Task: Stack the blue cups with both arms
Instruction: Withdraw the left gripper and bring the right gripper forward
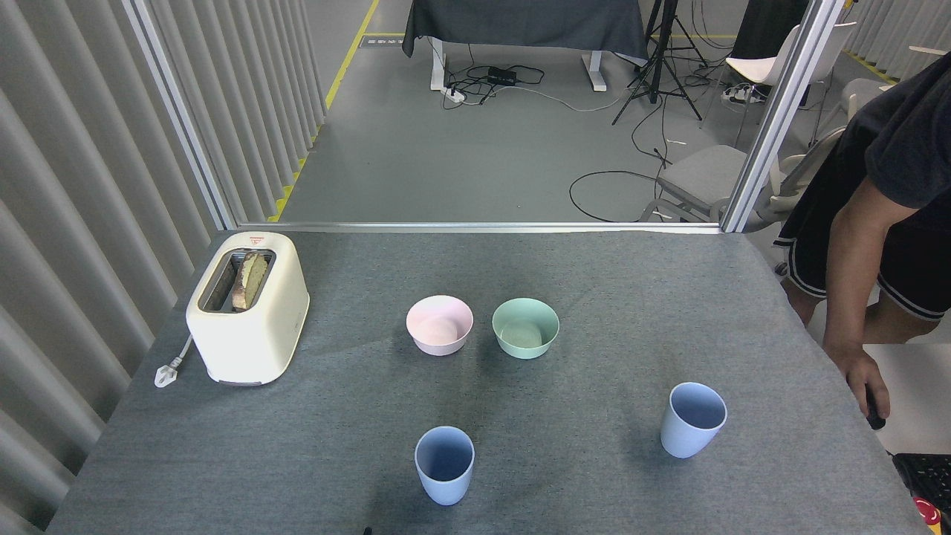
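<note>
Two pale blue cups stand upright on the grey table [297, 446]. One blue cup [444, 465] is near the front edge at the centre. The other blue cup [692, 420] stands further right, well apart from the first. Nothing holds either cup. Both arms and their grippers are out of view; only a tiny dark speck shows at the bottom edge below the centre cup.
A pink bowl [439, 325] and a mint-green bowl [525, 328] sit side by side mid-table. A cream toaster [247, 306] with bread stands at the left. A person's hand [862, 379] rests at the table's right edge by a keyboard [925, 475].
</note>
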You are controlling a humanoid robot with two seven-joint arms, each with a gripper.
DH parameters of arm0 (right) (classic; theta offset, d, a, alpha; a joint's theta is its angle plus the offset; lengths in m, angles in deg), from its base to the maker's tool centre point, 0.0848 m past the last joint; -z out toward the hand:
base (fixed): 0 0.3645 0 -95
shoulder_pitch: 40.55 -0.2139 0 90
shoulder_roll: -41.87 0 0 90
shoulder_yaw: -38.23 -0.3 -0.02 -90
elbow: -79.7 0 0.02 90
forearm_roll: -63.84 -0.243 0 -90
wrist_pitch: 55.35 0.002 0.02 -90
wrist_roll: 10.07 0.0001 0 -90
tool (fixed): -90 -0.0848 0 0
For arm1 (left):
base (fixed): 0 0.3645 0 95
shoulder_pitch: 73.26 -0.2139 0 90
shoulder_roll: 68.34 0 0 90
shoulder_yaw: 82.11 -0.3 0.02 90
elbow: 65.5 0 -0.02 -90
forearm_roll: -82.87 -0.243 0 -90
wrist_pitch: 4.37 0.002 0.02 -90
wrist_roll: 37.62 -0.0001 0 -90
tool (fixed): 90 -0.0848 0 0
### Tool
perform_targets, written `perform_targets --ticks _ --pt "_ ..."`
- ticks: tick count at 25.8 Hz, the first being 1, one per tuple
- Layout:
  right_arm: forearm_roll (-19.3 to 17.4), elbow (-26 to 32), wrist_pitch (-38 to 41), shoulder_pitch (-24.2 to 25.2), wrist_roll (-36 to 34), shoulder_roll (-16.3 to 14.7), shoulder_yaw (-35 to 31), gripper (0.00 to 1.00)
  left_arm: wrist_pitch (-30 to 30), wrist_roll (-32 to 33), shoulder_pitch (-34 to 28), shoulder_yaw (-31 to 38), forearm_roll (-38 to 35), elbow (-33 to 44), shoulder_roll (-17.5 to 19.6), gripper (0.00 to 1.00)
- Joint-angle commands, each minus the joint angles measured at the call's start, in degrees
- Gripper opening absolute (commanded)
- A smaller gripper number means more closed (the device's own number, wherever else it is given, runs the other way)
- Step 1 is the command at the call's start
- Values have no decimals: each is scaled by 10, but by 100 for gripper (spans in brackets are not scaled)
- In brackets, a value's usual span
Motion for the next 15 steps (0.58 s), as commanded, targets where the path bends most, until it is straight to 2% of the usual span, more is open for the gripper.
perform_targets --ticks 1,5,7,11,15 --pt "-3 -8 0 -1 0 0 -8 100 -4 0 -71 49 1 72 22 100" --pt "-14 -18 3 -11 24 0 -53 100 -2 1 -116 83 22 148 46 100" --pt "-14 -27 3 -39 59 -3 -69 100 -4 1 -121 92 53 163 49 100" --pt "-14 -66 1 -117 110 -35 -80 100 -7 1 -121 94 84 167 49 100" --pt "-15 -149 3 -214 117 -62 -80 100 -7 1 -121 94 84 166 49 100"
